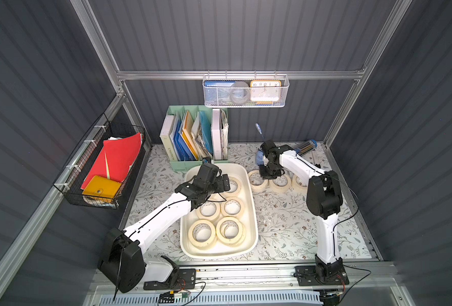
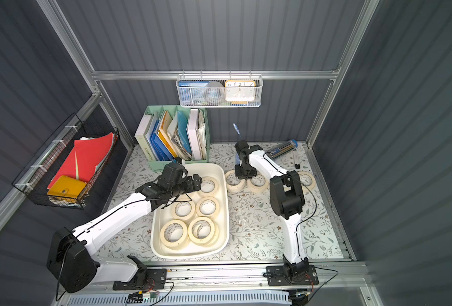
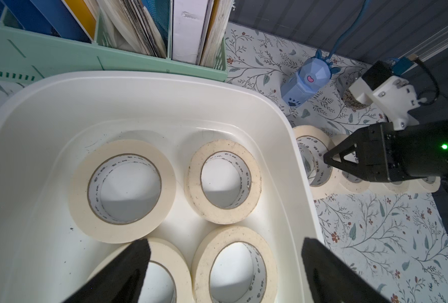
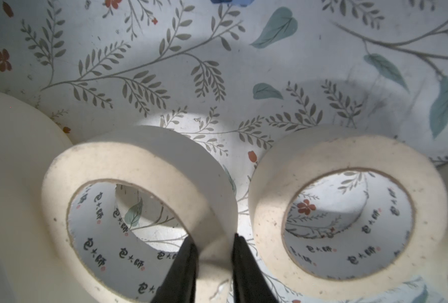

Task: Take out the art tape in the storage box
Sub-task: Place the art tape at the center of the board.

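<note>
Large shallow white plastic storage box [image 1: 219,255] is seen mid-table on the floral-print mat [image 1: 285,225]. At least five cream ring-shaped art tape rolls [image 1: 202,233] are seen lying flat inside it. Left gripper [image 3: 225,244] is held above the box's 12 o'clock end, jaws spread wide, nothing gripped. Right gripper [image 4: 213,238] is clamped on the wall of the held roll [image 4: 138,157], one finger inside its core, one outside. This roll is located outside the box, at its 2 o'clock, heading a row of rolls on the mat. Whether it is resting or lifted cannot be told. Mint-green plastic file organiser [image 1: 178,164] is placed at the box's 11 o'clock.
</note>
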`<act>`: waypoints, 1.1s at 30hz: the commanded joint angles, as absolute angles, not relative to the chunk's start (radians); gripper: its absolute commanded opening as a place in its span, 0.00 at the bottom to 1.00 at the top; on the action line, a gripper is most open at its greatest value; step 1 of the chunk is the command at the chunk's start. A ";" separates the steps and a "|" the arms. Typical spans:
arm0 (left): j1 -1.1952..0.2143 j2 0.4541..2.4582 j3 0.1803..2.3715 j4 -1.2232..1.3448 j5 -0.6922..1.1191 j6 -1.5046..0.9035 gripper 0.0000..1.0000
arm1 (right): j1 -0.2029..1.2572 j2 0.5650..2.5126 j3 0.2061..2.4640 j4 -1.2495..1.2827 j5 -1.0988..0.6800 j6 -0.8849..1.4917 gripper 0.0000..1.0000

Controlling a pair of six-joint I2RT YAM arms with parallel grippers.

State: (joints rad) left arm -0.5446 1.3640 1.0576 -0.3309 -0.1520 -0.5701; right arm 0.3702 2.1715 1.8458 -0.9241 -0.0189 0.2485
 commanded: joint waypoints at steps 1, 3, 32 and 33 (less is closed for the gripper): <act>-0.548 1.377 1.051 -0.328 -0.139 -0.575 0.96 | 0.379 2.189 1.864 -0.883 -0.045 0.253 0.00; -0.548 1.379 1.050 -0.326 -0.138 -0.576 0.96 | 0.379 2.196 1.865 -0.879 -0.031 0.249 0.00; -0.540 1.443 1.048 -0.325 -0.129 -0.587 0.94 | 0.392 1.956 1.819 -0.968 -0.019 0.230 0.54; -0.536 1.460 1.048 -0.308 -0.119 -0.592 0.94 | 0.400 1.929 1.805 -0.974 -0.018 0.230 0.54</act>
State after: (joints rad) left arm -0.5438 1.4208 1.0508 -0.3260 -0.1329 -0.5766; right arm 0.3733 2.0079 1.8114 -0.9115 -0.0078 0.2420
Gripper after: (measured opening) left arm 0.944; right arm 0.537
